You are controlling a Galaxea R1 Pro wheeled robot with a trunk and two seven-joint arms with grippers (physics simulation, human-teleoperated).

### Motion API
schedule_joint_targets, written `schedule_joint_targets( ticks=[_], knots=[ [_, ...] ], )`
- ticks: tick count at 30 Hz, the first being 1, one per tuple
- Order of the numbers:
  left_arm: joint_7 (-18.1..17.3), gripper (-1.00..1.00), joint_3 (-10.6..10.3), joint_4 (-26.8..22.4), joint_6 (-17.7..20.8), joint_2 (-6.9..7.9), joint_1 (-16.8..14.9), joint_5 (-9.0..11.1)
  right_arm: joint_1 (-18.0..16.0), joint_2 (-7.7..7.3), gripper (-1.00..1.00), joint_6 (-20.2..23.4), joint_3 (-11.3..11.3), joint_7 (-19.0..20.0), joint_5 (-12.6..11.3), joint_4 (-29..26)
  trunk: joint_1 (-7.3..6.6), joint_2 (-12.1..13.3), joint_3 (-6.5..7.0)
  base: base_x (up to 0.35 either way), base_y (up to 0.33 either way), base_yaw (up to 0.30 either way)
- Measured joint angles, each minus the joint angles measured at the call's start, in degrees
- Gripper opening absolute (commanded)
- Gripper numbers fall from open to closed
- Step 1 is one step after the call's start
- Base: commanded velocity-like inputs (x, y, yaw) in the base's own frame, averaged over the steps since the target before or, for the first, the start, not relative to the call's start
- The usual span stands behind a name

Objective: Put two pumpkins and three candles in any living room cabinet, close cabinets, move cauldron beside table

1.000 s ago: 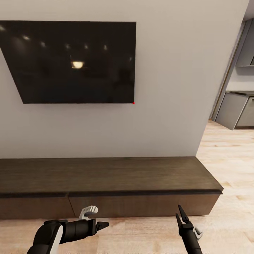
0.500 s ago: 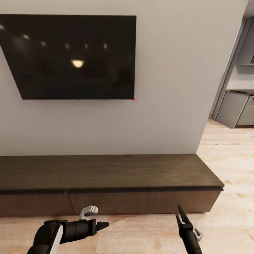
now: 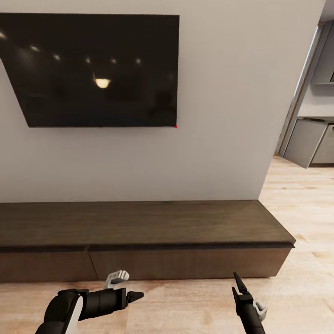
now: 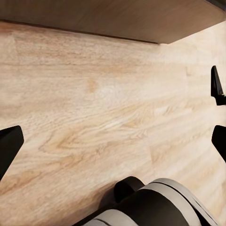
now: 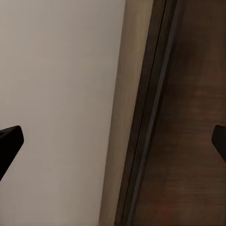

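Against the pale wall under a dark television [image 3: 97, 69] runs the cabinet [image 3: 139, 227], its drawer fronts flush and shut, its top bare. Both arms hang low before it over the wooden floor [image 3: 185, 301]: the left gripper [image 3: 135, 295] and the right gripper [image 3: 237, 282] each have spread fingers, holding nothing. Judging from this, the drawers look closed; approach squarely, checking each seam.

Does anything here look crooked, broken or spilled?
Nothing stands out. The long dark cabinet sits flush against the wall with its fronts shut, the TV hangs flat above it, and the wooden floor shows no spill.
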Motion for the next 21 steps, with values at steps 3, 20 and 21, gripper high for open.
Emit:
schedule_joint_targets(
  ticks=[3, 20, 21],
  knots=[
    [0.00, 1.00, -0.03, -0.01, 0.00, -0.02, 0.00, -0.03, 0.00, 0.00, 1.00, -0.01, 0.00, -0.10, 0.12, 0.00, 0.00, 0.00, 0.00, 0.067, -0.013, 0.000],
    [-4.17, 1.00, -2.31, 0.13, 0.00, -0.12, 0.00, 0.11, 0.00, 0.09, 1.00, 0.00, 0.00, -3.10, 0.35, 0.00, 0.00, 0.00, 0.00, 0.211, -0.159, 0.000],
    [-6.24, 1.00, -3.20, 0.15, 0.00, -0.06, 0.00, 0.12, 0.00, 0.09, 1.00, 0.00, 0.00, -3.11, 0.36, 0.00, 0.00, 0.00, 0.00, 0.029, -0.029, 0.000]
  ],
)
